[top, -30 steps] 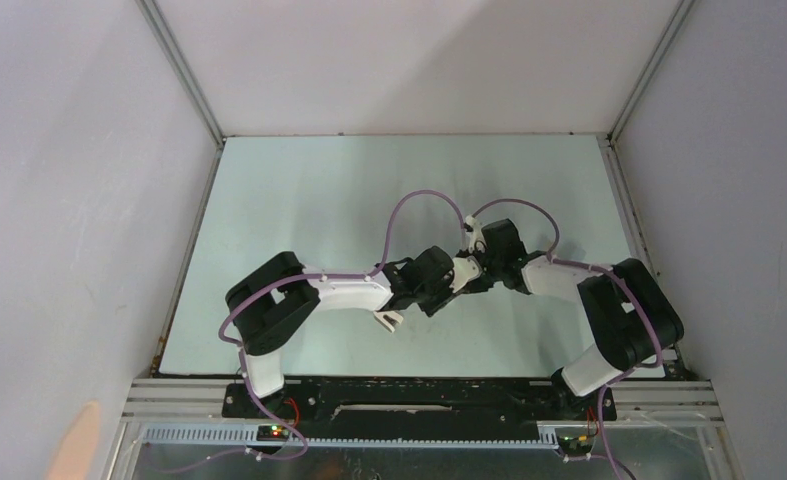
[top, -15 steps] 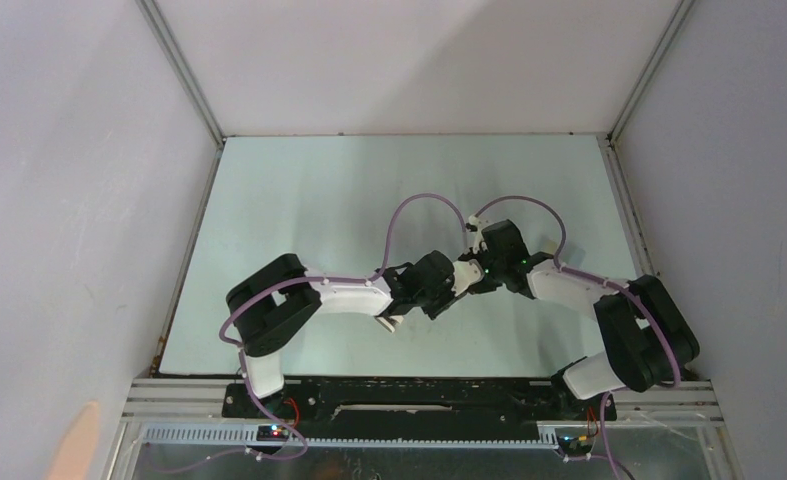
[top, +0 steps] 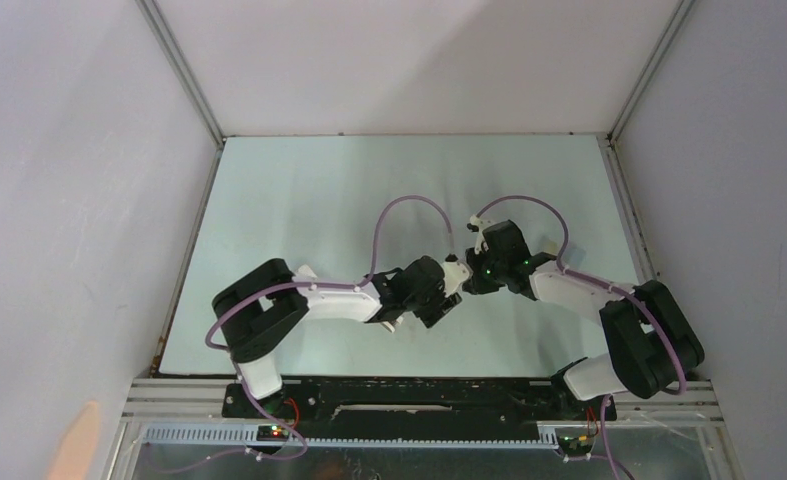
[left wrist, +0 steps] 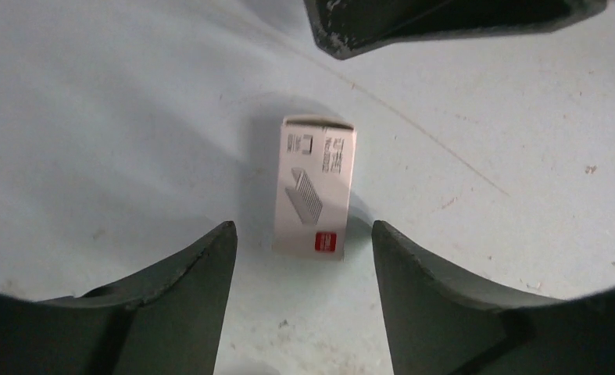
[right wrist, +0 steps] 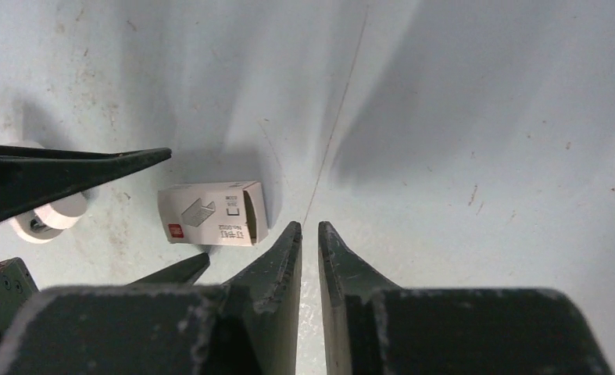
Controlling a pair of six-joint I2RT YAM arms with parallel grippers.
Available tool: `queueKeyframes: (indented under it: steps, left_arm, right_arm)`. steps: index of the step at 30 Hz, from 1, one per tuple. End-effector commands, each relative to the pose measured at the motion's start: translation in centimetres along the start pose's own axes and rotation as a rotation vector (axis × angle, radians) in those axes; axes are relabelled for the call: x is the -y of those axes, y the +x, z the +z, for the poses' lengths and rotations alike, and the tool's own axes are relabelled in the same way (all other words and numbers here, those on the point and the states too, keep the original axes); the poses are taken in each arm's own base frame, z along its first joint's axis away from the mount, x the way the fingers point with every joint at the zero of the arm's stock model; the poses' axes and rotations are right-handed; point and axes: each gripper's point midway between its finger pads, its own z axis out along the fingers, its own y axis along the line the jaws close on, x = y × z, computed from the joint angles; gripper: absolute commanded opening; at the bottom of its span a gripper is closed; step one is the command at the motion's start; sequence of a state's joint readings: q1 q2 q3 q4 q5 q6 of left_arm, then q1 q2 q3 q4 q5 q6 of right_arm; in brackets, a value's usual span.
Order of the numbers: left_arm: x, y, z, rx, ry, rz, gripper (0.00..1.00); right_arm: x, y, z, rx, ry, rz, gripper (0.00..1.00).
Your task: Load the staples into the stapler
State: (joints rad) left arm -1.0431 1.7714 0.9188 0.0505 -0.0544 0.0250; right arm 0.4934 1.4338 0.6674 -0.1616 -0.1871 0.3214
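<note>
The staples box point(left wrist: 316, 187), small and white with a red mark, lies flat on the table. It also shows in the right wrist view point(right wrist: 212, 213), with its open end toward my right gripper. No staple tray shows. My left gripper point(left wrist: 302, 234) is open, just short of the box's near end, fingers point(left wrist: 202, 289) level with either side. My right gripper point(right wrist: 308, 228) is shut and empty, its tips just right of the open end. In the top view both grippers point(top: 449, 283) point(top: 472, 270) meet at the table's middle and hide the box. The stapler is out of view.
A small white piece point(top: 391, 322) lies under the left forearm and a small beige piece point(top: 547, 246) lies beside the right arm. A white round part point(right wrist: 50, 219) sits by the left gripper's finger point(right wrist: 77, 173). White enclosure walls surround the table point(top: 299, 200).
The left gripper has drawn back slightly toward the near left. The right arm's elbow has swung right while its gripper stayed near the box.
</note>
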Motion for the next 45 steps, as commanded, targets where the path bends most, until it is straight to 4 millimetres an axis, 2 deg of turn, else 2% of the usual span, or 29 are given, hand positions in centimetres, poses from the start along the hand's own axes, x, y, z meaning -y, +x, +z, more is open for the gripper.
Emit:
queueKeyframes:
  steps: [1,5,11,15,20,23,28,34,41,45]
  left_arm:
    - [-0.4,-1.7,-2.4,0.088,-0.047,-0.133,0.69]
    - [-1.3,-2.4,-4.2,0.156,-0.109,-0.324,0.72]
    - [-0.3,-2.5,-5.6,0.279,-0.041,-0.669,0.72]
    - [-0.1,-2.7,-5.8,0.334,0.002,-0.831,0.64]
    - [-0.4,-2.8,-5.3,0.347,0.026,-0.953,0.5]
    - [-0.3,-2.9,-4.6,0.353,0.054,-1.018,0.44]
    - [0.2,-2.6,-3.3,0.335,0.091,-1.099,0.39]
    - [0.1,-0.2,-2.4,0.273,0.047,-1.187,0.41]
    - [0.3,0.4,-1.2,0.227,0.041,-1.207,0.4]
    - [-0.4,0.9,-0.7,0.246,0.045,-1.246,0.38]
  right_arm:
    - [-1.7,-2.0,-0.7,0.061,-0.077,-0.006,0.19]
    - [-2.3,-2.0,-1.0,0.072,-0.116,0.009,0.27]
    - [-2.8,-1.8,-1.0,0.064,-0.129,0.045,0.47]
    - [-3.2,-1.5,-1.1,0.052,-0.131,0.058,0.57]
    - [-2.8,-2.0,-2.6,0.087,-0.095,0.046,0.68]
    - [-2.4,-1.8,-2.9,0.084,-0.069,0.06,0.7]
    - [-2.1,-0.5,-2.6,0.046,-0.022,0.069,0.72]
    - [-2.5,0.1,-2.3,0.039,-0.014,0.075,0.74]
    - [-2.4,0.3,-2.0,0.031,-0.006,0.082,0.74]
    - [-2.4,0.5,-1.7,0.024,-0.013,0.081,0.74]
